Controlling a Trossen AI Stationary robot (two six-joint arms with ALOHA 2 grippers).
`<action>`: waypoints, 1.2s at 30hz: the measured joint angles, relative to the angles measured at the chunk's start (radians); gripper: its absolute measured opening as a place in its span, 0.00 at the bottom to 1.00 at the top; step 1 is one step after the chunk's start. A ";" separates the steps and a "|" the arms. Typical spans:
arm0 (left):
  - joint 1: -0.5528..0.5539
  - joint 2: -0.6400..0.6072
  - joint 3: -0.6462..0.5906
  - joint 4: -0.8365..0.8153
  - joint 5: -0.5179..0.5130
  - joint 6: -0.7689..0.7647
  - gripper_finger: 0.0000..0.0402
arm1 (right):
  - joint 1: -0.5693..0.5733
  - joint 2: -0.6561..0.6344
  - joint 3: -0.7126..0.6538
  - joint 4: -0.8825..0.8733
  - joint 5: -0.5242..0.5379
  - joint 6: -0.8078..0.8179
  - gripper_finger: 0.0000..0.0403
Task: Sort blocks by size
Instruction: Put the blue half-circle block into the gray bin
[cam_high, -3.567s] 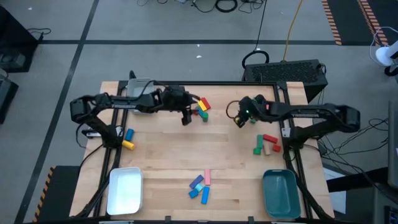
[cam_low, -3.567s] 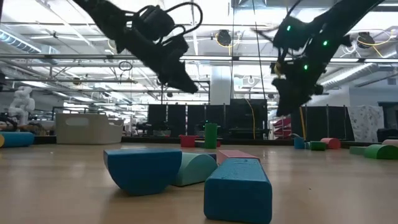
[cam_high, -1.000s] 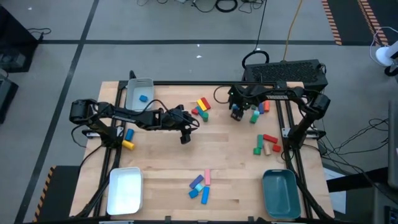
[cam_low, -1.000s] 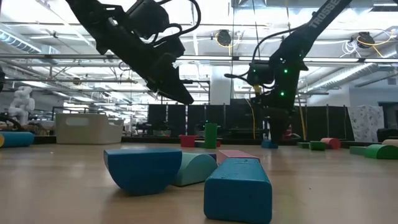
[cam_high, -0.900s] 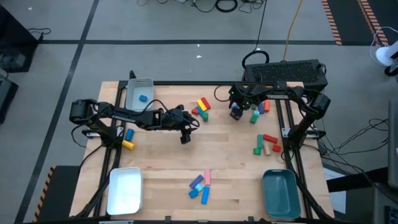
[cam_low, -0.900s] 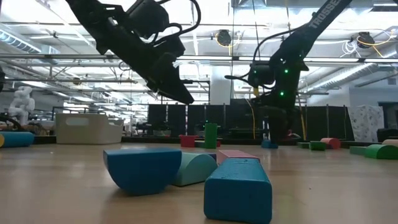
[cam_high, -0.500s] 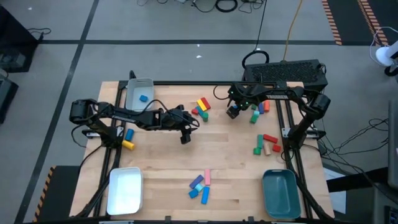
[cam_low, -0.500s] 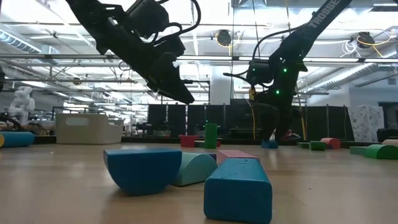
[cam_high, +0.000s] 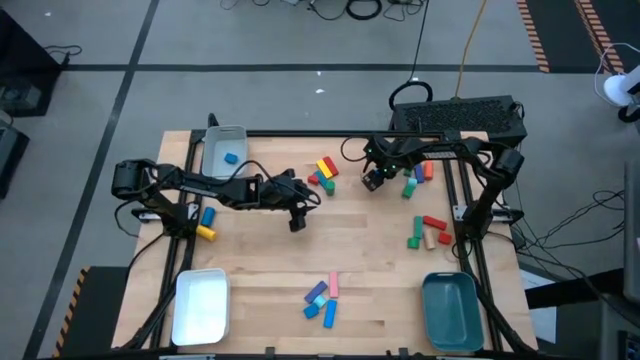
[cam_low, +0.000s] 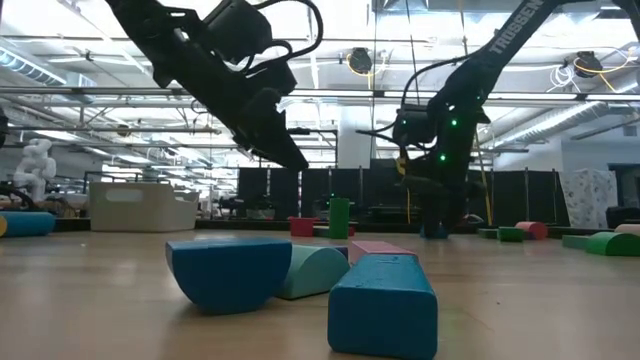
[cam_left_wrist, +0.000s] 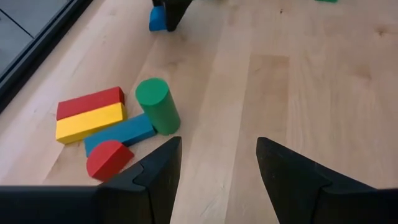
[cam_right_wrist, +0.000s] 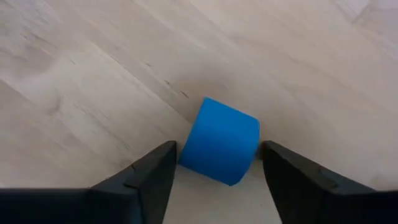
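High view: right end effector (cam_high: 372, 179) is at the far side of the table (cam_high: 370, 270), just beside the cluster of green, teal and orange blocks (cam_high: 415, 178). Left end effector (cam_high: 297, 222) hangs over bare wood near mid-table, close to the red/yellow/green cluster (cam_high: 323, 173). Three trays sit at the edges: grey tray (cam_high: 222, 152) at the far left with one small blue piece in it, white tray (cam_high: 202, 303) near left, teal tray (cam_high: 449, 308) near right. Judgement: trays at the corners serve as size bins, so loose groups lie between them awaiting pickup.

Low view: blue, teal and pink blocks (cam_low: 300, 276) lie in the foreground, untouched. Both arms are above the table farther back.

Left wrist view: its fingers are spread, nothing between them. Ahead lie a red bar (cam_left_wrist: 90, 103), yellow bar (cam_left_wrist: 89, 122), blue bar (cam_left_wrist: 119, 135), green cylinder (cam_left_wrist: 158, 106) and a red half-round (cam_left_wrist: 109, 158). Likely waiting, lined up toward this group.

Right wrist view: a small blue block (cam_right_wrist: 220, 140) sits between the spread fingers, one edge touching or nearly touching a finger (cam_right_wrist: 292, 180); not clearly pinched. Whether it rests on the wood or is lifted, I cannot tell. Judgement: a grasp in hand.
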 joint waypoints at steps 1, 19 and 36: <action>0.000 0.000 0.000 -0.005 -0.005 0.000 0.52 | 0.004 -0.002 0.000 0.002 0.004 -0.009 0.50; 0.003 0.001 -0.011 0.045 -0.121 -0.160 0.52 | 0.287 -0.115 -0.004 0.129 0.292 -0.282 0.30; 0.040 0.001 -0.011 0.226 0.047 -0.284 0.52 | 0.660 -0.115 -0.004 0.485 0.726 -0.723 0.30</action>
